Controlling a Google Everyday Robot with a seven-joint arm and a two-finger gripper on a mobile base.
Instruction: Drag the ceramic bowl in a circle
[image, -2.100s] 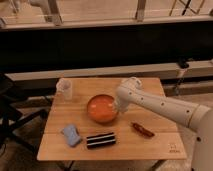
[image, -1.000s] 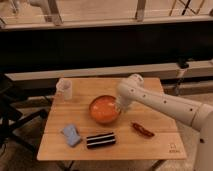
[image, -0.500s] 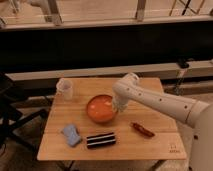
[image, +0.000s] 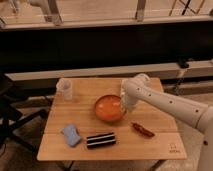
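Nearest the camera, along the lower edge of the wooden table (image: 150, 145), lie a dark striped packet (image: 100, 140) at lower centre, a small blue sponge (image: 71, 135) to its left and a reddish-brown snack wrapper (image: 142, 130) to its right.

Just behind them, at the middle of the frame, sits the ceramic bowl (image: 108, 108), upright on the tabletop with its mouth facing up. It is round, so it has no long axis and no heading to speak of; only its open side points anywhere, and that is straight up.

My judgement is that it is stiff, fairly heavy for its width and glazed smooth, so it should slide readily on the wood yet could chip if tipped or knocked against the packet in front. The rim is the sensible hold: one finger inside the wall, one outside, or a push from within against the wall, kept low so the bowl does not rock.

The gripper (image: 123, 105) is at the bowl's right rim, reaching down from the white arm (image: 165, 102) that enters from the lower right. Whether it is clenched on the rim or merely resting there, I cannot tell.

Farther back, toward the upper left of the table, stands a clear plastic cup (image: 65, 90), well apart from the bowl.
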